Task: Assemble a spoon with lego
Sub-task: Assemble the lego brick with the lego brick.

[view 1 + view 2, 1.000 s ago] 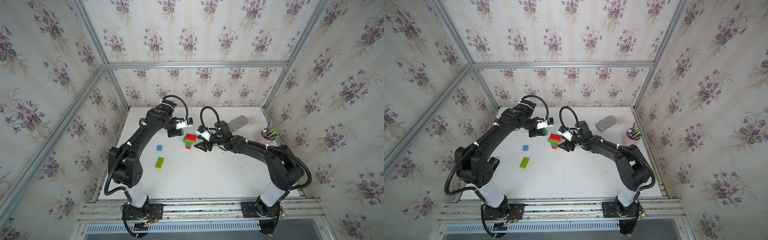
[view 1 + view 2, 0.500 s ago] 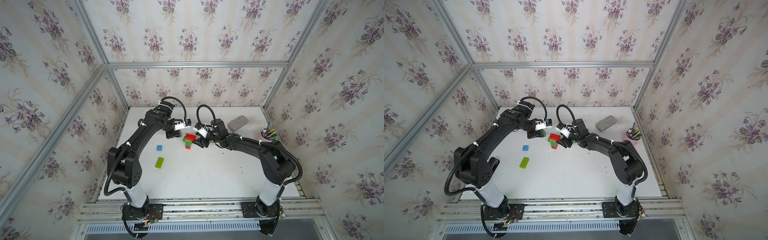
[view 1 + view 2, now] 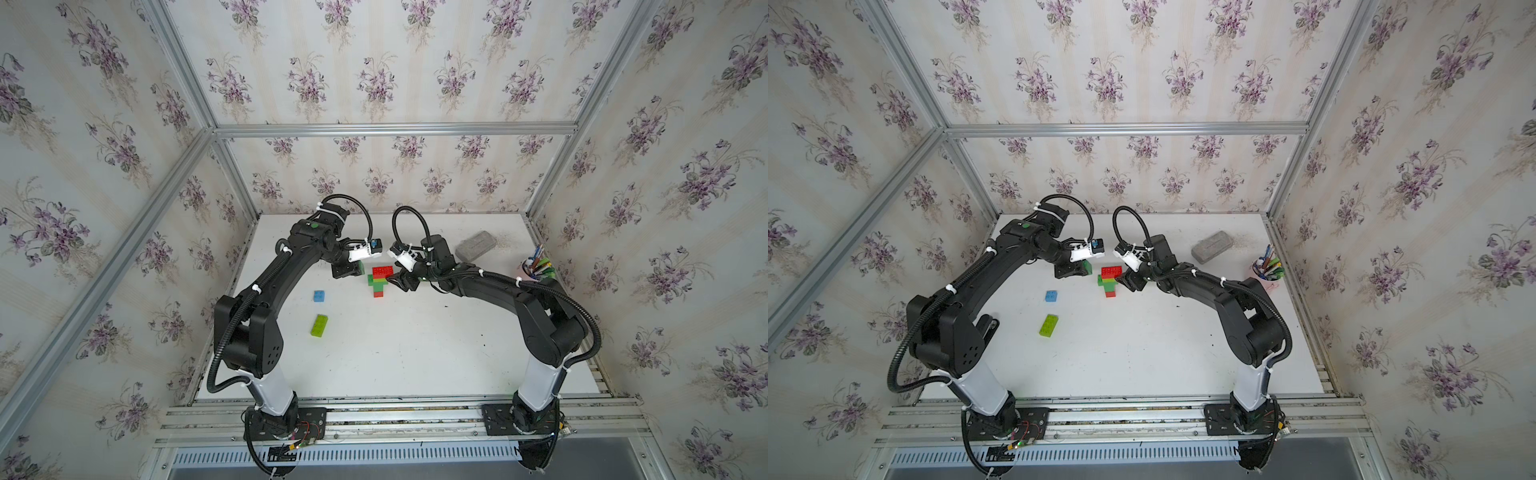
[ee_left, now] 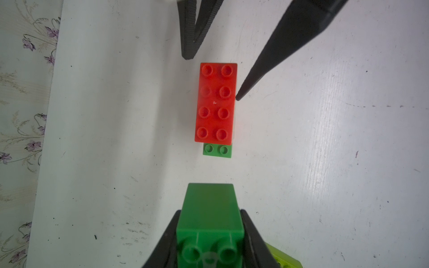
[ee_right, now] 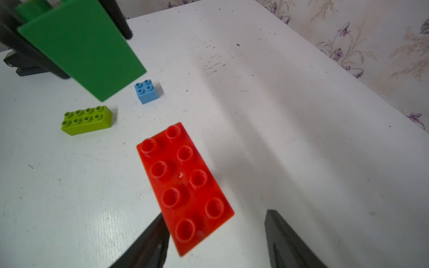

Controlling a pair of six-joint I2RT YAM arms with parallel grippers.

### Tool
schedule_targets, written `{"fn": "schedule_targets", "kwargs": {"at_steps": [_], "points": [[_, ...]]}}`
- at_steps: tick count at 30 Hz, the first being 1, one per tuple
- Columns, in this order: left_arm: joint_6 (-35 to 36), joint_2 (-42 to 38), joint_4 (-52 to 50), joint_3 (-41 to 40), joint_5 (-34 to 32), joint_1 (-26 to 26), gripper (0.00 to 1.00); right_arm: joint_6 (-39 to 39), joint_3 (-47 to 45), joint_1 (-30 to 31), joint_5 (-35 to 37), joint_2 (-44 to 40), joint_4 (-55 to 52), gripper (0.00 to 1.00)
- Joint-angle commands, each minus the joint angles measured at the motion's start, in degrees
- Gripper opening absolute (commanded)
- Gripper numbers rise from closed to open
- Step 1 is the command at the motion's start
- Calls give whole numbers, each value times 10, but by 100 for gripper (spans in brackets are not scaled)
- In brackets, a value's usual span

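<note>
The partly built spoon (image 3: 379,281) (image 3: 1111,281) stands mid-table as a stepped stack: a red eight-stud brick (image 4: 216,104) (image 5: 183,181) on top, with green, lime and red lego under it. My left gripper (image 3: 358,268) (image 4: 210,211) hovers just left of it, shut on a dark green brick (image 4: 210,208) (image 5: 81,48) (image 3: 1087,266). My right gripper (image 3: 400,283) (image 5: 214,213) is open on the stack's right. One of its fingers (image 4: 267,58) touches the red brick's long side. A small blue brick (image 3: 319,296) (image 5: 146,91) and a lime oblong brick (image 3: 319,325) (image 5: 86,120) lie loose at front left.
A grey block (image 3: 476,246) (image 3: 1212,247) lies at the back right. A cup of pens (image 3: 536,268) (image 3: 1268,272) stands by the right wall. Wallpapered walls with aluminium frame posts close the white table (image 3: 415,353) on three sides.
My right gripper has edged towards the back, closer to the stack's red top brick, and its arm has swung slightly. The left arm with the green brick has hardly moved.
</note>
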Motion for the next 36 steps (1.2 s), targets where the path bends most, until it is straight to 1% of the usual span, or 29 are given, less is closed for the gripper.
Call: {"fn": "schedule_targets", "kwargs": {"at_steps": [1,4,8,10,12,13,15,16,17,19,20,24,26,27,28,29,32,36], "points": [[4,-2,-7,-2,16,0,26,-3,9,-1,1,6,-9,67],[0,-2,-7,-5,17,0,27,-10,3,-1,-15,-2,-12,67],[-15,1,-7,-8,11,-4,27,-9,-26,-3,-26,-31,-8,68],[-19,1,-7,-10,7,-7,27,1,-50,-7,-36,-55,0,69],[-25,2,-7,-10,4,-8,28,31,-76,-19,-57,-81,12,70],[-27,3,-8,-10,4,-9,28,58,-86,-25,-73,-94,20,71],[-34,6,-9,-8,0,-12,28,126,-99,-67,-120,-108,34,74],[-38,8,-10,-5,-3,-12,29,177,-101,-82,-147,-112,44,81],[-40,10,-12,-2,-6,-14,29,226,-102,-94,-169,-111,57,84],[-48,17,-20,7,-13,-15,29,336,-97,-119,-213,-102,81,87],[-52,21,-26,13,-16,-16,29,376,-90,-126,-225,-94,82,88],[-64,41,-58,44,-27,-21,30,507,-19,-137,-300,-19,37,88],[-64,51,-69,54,-34,-25,30,585,6,-136,-339,26,43,85],[-64,55,-73,58,-38,-26,30,619,10,-134,-355,41,63,84],[-64,58,-76,62,-39,-29,30,646,6,-132,-363,47,92,84],[-65,61,-77,63,-39,-29,30,655,5,-129,-362,49,105,84],[-64,68,-81,66,-40,-33,30,670,10,-124,-362,61,106,86],[-62,77,-84,73,-39,-36,30,737,-11,-117,-386,75,190,88]]}}
